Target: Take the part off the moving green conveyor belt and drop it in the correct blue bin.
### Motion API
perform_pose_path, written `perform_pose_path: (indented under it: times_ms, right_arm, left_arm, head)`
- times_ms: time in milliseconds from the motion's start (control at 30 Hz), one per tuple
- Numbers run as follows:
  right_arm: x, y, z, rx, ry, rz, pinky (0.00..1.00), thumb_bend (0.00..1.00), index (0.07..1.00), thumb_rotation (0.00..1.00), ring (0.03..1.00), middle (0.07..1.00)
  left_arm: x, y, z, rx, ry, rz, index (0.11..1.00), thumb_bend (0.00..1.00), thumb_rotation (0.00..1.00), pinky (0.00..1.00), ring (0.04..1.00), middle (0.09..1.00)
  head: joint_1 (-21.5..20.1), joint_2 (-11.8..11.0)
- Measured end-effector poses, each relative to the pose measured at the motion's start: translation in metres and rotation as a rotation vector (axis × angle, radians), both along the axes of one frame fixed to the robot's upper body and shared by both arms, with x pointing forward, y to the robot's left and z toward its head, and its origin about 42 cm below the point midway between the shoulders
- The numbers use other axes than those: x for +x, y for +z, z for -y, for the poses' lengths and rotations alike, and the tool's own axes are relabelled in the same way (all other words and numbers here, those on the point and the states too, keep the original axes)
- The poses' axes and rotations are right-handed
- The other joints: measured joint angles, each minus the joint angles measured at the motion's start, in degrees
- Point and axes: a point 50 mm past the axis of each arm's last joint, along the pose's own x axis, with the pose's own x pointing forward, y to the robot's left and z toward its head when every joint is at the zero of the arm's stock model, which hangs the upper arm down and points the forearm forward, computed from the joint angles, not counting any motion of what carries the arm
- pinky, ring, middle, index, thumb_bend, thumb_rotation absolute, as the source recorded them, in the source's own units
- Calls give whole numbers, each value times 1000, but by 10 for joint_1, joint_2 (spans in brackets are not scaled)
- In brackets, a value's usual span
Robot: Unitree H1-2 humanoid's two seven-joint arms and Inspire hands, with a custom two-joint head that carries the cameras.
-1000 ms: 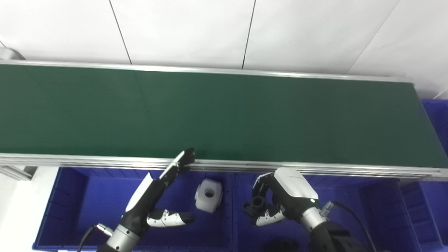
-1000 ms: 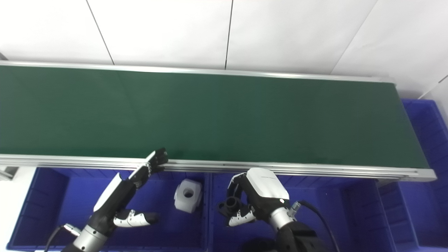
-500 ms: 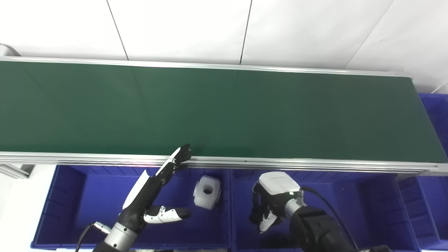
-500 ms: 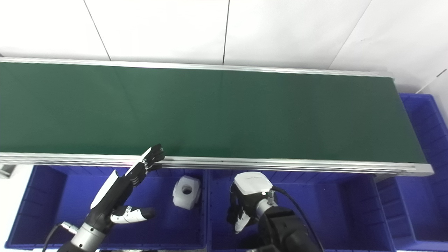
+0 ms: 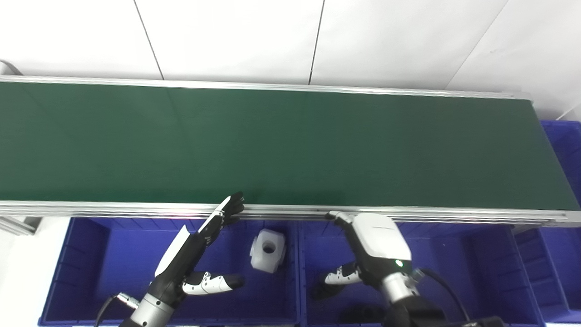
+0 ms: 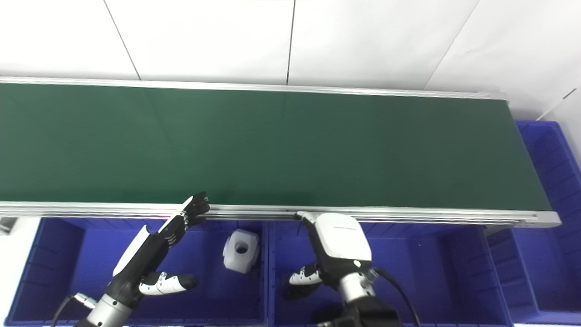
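The green conveyor belt (image 5: 290, 145) carries no part. My left hand (image 5: 195, 254) is open and empty over the left blue bin (image 5: 91, 272), fingertips up at the belt's near rail. A white block with a round hole (image 5: 268, 250) lies in that bin, just right of the hand. My right hand (image 5: 374, 247) is open over the middle blue bin (image 5: 454, 272), fingers stretched up to the rail and thumb (image 5: 341, 276) pointing left. It holds nothing. A black part (image 5: 363, 313) lies low in this bin, partly hidden by my wrist.
The belt's aluminium near rail (image 5: 408, 215) runs just above both bins. A divider wall (image 5: 297, 268) separates the two bins. Another blue bin (image 5: 565, 145) stands past the belt's right end. A white wall lies behind the belt.
My right hand held a small black part, dipped down into the middle bin, and now is open with fingers raised and no part in it. The left hand stayed put. The camera shifted slightly.
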Motion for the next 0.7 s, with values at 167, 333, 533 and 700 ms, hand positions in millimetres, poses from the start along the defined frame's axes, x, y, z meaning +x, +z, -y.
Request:
perform_pose_path:
  times_ms: [167,333,533,700]
  right_arm:
    - [-25,8,-8,257,-119,64,657,664,858,156,759,812]
    - [-40,6,-9,481,-153,144,717,662,874,268,798,838]
    - [-46,-16,-5,624,-181,162,756,707,881,404,818,844]
    - [-48,-26,4,702,-196,166,822,733,888,400,841,859]
  left_arm:
    - [-1,0,-1,5,-14,2,973,709,649,875,931,964]
    - [-2,-3,-1,2,-20,3,971,714,624,862,925,962]
    - [-4,-3,3,-5,-28,19,966,695,599,868,923,957]
    - [-6,-5,7,-13,-28,27,965,703,611,872,922,956]
  head:
    - [21,-10]
    - [44,-22]
    - [79,-42]
    - [87,-50]
